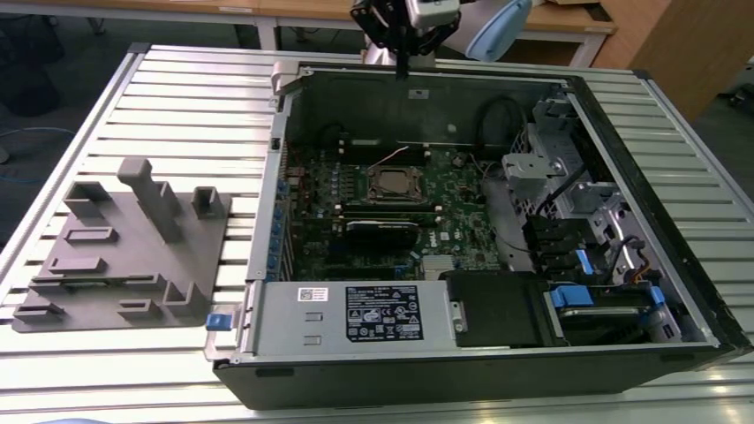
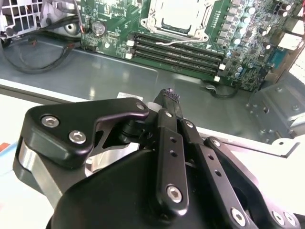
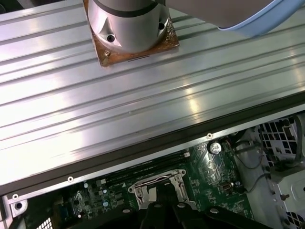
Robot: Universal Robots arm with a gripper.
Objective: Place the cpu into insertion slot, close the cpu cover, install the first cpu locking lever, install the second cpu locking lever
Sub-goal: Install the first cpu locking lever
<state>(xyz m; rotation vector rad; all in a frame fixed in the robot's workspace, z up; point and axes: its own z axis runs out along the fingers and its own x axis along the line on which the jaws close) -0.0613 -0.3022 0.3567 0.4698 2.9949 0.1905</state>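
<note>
An open computer case lies on a slatted table. The insertion slot sits mid-motherboard, with a silvery rim. In the second wrist view the cpu shows as a pale silver square inside the slot, framed by the cpu cover. A thin wire lever juts out from the socket over the memory slots. My gripper hangs above the case's far wall, well above the socket and apart from it. Its fingers are pressed together, shut, with nothing between them. In the first wrist view the gripper hangs in front of the slot.
A grey fixture block with pegs stands on the table at the exterior view's left. A labelled power supply fills the case's near end. A drive cage with cables lines the exterior view's right. The arm's base is bolted behind the case.
</note>
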